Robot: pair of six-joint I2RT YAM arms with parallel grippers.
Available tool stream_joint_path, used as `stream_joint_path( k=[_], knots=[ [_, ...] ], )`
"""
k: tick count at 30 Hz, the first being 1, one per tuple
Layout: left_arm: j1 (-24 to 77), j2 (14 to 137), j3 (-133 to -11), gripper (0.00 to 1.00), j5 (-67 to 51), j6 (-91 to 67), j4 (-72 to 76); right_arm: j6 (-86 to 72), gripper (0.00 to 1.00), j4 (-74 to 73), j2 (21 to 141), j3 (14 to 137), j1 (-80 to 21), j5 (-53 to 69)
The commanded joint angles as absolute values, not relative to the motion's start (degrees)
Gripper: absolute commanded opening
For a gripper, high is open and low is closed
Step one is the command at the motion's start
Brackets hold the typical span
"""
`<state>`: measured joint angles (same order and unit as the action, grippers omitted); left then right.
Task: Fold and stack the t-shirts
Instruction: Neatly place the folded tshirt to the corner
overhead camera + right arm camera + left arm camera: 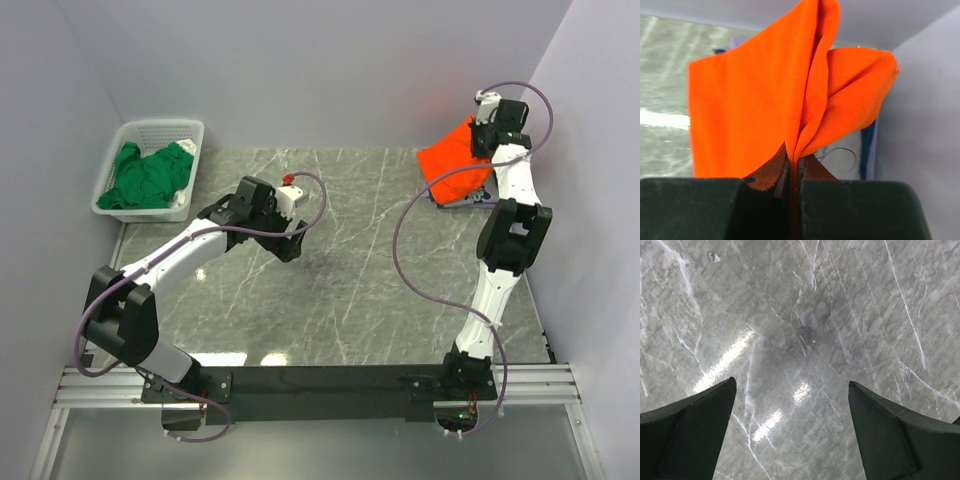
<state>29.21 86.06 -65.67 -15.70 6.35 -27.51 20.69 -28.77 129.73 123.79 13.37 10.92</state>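
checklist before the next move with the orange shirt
1. Right fingers shut on orange shirt: ok.
2. Orange shirt smooth: not ok, it creases at the grip.
3. Left fingers open over bare table: ok.
4. Navy shirt below lies flat: cannot tell, mostly hidden.
5. Green shirt out of basket: not ok, it lies inside.

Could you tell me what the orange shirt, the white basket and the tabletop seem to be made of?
The orange shirt: soft matte cloth, probably cotton knit; it folds limply where the right gripper pinches it. The white basket: likely moulded plastic, with lattice walls. The tabletop: glossy grey marble-look surface with white veins and glare; stone or laminate, unclear.
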Motion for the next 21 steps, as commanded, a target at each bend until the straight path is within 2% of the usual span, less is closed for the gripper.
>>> stream_joint_path(
  k=[1, 15, 17, 19, 21],
  knots=[
    [29.18, 86.57, -68.38, 0.99, -17.31, 5.8, -27.33, 22.85, 0.0, -23.83, 130.08, 122.7, 14.5, 10.2],
    [29.18, 89.47, -70.4, 1.0, -17.58, 5.27, -28.39, 25.4, 0.0, -19.78, 135.35, 120.24, 17.58, 4.32],
    [29.09, 89.56, -70.66, 0.99, -17.4, 5.27, -28.56, 25.93, 0.12, -19.34, 135.61, 119.88, 17.75, 2.21],
    [29.09, 89.56, -71.19, 0.99, -17.14, 5.19, -29.0, 26.1, 0.34, -18.64, 135.44, 119.36, 18.1, 1.15],
    [29.09, 89.21, -71.37, 1.0, -16.79, 5.19, -29.18, 26.1, 0.44, -18.46, 134.65, 119.09, 18.46, 0.36]
  ],
)
